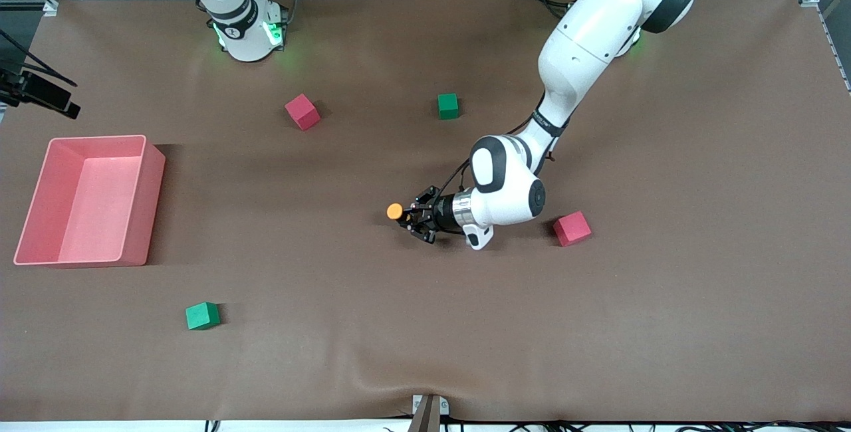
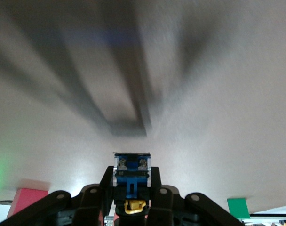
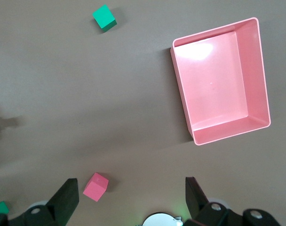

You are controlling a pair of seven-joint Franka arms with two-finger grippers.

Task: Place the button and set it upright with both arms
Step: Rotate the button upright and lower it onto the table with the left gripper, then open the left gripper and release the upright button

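Observation:
My left gripper (image 1: 413, 215) reaches low over the middle of the table with its fingers slanting down. It is shut on the button (image 1: 395, 211), which is held roughly upright with the orange cap facing up. In the left wrist view the button's bluish base (image 2: 131, 169) sits clamped between the black fingers (image 2: 156, 186). My right gripper (image 3: 131, 188) is open and empty and waits high over the table near its own base. It is at the left edge of the front view.
A pink bin (image 1: 143, 203) stands at the right arm's end, also seen in the right wrist view (image 3: 260, 84). Pink cubes (image 1: 302, 111) (image 1: 572, 228) and green cubes (image 1: 448, 106) (image 1: 202, 316) lie scattered on the brown mat.

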